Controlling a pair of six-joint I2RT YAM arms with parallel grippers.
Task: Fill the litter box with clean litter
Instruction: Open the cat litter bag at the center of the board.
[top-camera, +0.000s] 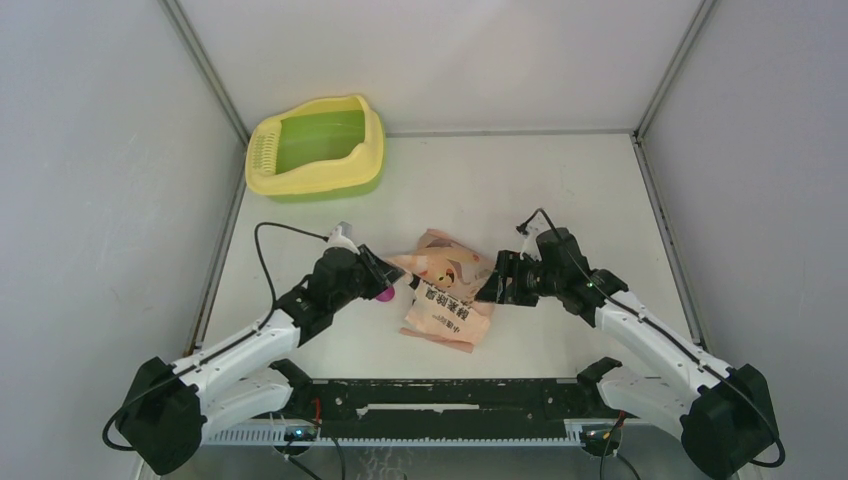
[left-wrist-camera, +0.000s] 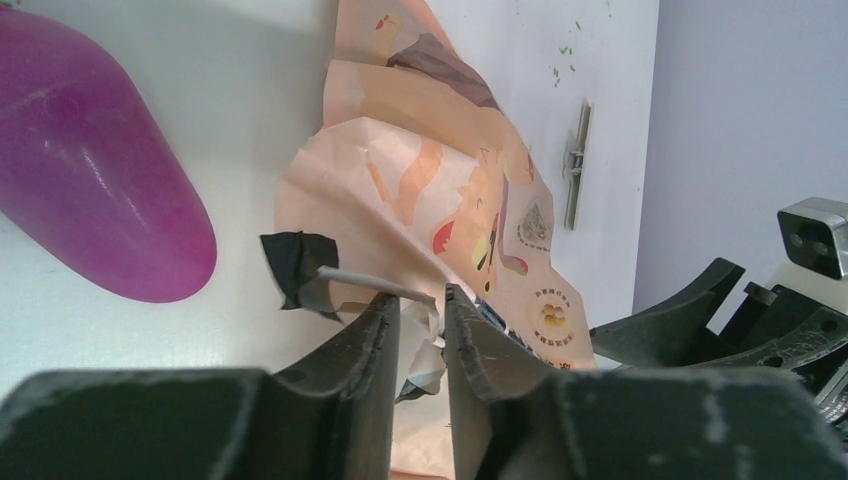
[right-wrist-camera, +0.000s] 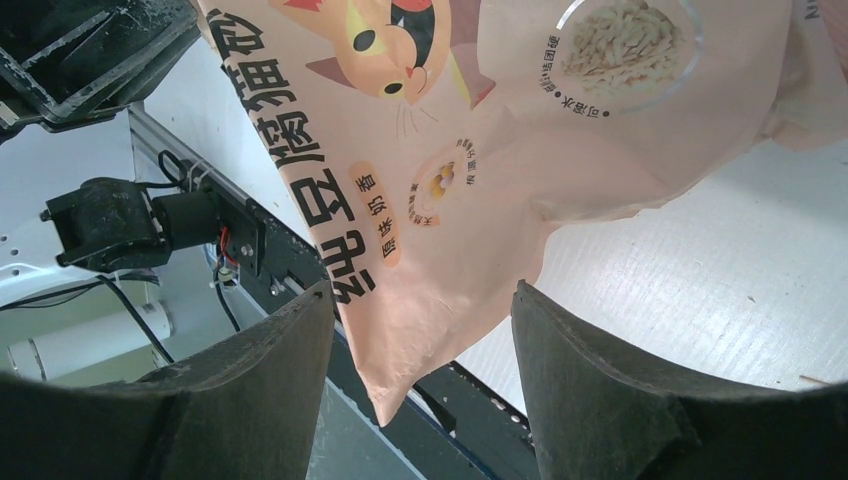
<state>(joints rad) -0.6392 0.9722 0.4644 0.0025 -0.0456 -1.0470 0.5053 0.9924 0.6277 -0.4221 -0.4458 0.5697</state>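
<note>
The litter box (top-camera: 330, 178), yellow-rimmed with a green basin, stands at the table's back left, far from both arms. A flat pink-orange litter bag (top-camera: 447, 292) lies mid-table between the grippers. My left gripper (top-camera: 387, 272) is at the bag's left edge. In the left wrist view that gripper (left-wrist-camera: 422, 297) has its jaws narrowed on the crumpled torn edge of the bag (left-wrist-camera: 420, 180). My right gripper (right-wrist-camera: 422, 287) stands open, a bag (right-wrist-camera: 470, 150) corner hanging untouched between its fingers. Of the clean litter only a few tiny specks (left-wrist-camera: 563, 48) show on the table.
A magenta plastic scoop (left-wrist-camera: 90, 170) lies on the table just on the near side of the left gripper's fingers, also seen from above (top-camera: 384, 295). A scrap of black tape (left-wrist-camera: 298, 265) sticks to the bag's torn edge. A black rail (top-camera: 450, 395) runs along the table's near edge.
</note>
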